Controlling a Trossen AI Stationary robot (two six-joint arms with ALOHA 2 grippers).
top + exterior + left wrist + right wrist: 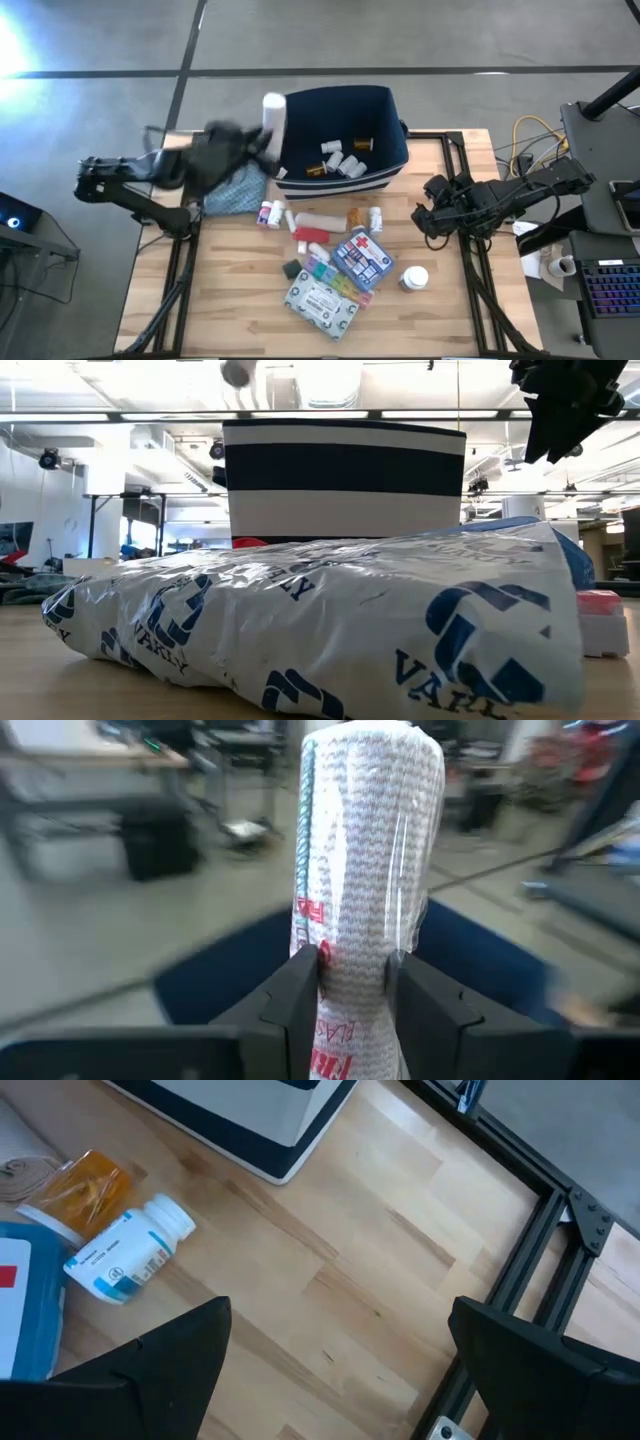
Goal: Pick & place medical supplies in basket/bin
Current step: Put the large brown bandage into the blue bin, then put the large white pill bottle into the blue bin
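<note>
My left gripper [355, 965] is shut on a white wrapped roll with red lettering [365, 850]. It hangs raised at the left rim of the navy-blue bin [340, 130], where the roll [272, 110] shows as a white cylinder. Several small bottles lie inside the bin [340, 160]. More supplies lie on the wooden table in front of it: a blue red-cross pouch [362, 258], a grey-white packet [322, 305], a pill organiser [330, 275] and a white bottle [413, 277]. My right gripper [432, 215] waits open over the table's right side, its fingers [170, 1350] above bare wood. My left gripper pinches the roll between its two fingers, on the roll's sides near one end [350, 985]. Most of the roll stands out past the fingertips [300, 970]. The roll is lifted clear of the table, at the bin's left rim.
A blue patterned cloth [238, 190] lies left of the bin. A white bottle with a blue label [128, 1255] and an orange bottle [85, 1185] lie near the bin's front wall. The table's black frame [520, 1270] runs along the right edge. The packet [320, 630] fills the low view's foreground.
</note>
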